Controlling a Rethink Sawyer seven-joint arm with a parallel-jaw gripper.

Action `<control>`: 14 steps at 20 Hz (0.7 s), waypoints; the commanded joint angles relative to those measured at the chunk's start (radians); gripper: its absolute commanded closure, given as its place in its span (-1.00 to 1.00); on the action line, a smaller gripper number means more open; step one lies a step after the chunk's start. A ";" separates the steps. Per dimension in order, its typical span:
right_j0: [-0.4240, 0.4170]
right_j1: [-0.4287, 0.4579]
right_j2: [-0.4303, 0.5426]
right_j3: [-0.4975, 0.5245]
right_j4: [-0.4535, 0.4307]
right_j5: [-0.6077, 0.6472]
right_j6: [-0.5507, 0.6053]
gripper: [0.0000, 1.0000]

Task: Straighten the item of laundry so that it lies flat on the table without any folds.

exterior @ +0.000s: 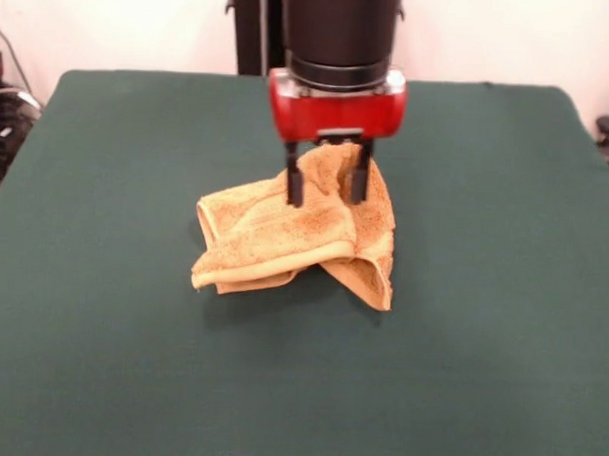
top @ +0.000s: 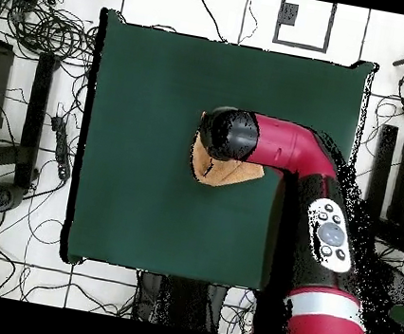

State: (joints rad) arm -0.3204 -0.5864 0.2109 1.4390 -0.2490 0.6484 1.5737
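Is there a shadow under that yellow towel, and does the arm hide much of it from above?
Front view: a soft, dim shadow lies on the table beneath the towel, gripper astride its raised fold. Overhead view: the arm covers most of the towel, leaving a broad piece in view.

You see the red arm [top: 295,153] reaching across the green table [top: 152,89], its black wrist covering most of the orange towel [top: 229,173]; only a crumpled part shows beside and beneath it.
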 commanded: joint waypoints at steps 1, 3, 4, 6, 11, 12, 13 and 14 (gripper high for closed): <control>0.048 0.065 -0.010 0.072 0.050 -0.095 0.251 -1.00; 0.024 0.072 0.007 0.086 0.049 -0.117 0.212 -1.00; 0.004 0.071 0.021 0.103 0.050 -0.133 0.190 -1.00; -0.026 0.075 0.040 0.118 0.053 -0.148 0.159 -1.00; -0.062 0.135 0.051 0.083 0.049 -0.139 0.118 -1.00; -0.059 0.154 0.043 0.067 0.048 -0.141 0.126 -1.00; -0.055 0.169 0.039 0.059 0.045 -0.157 0.139 -1.00; -0.050 0.182 0.036 0.053 0.044 -0.177 0.152 -1.00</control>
State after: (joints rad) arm -0.3789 -0.5600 0.2067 1.4427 -0.2371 0.5319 1.5737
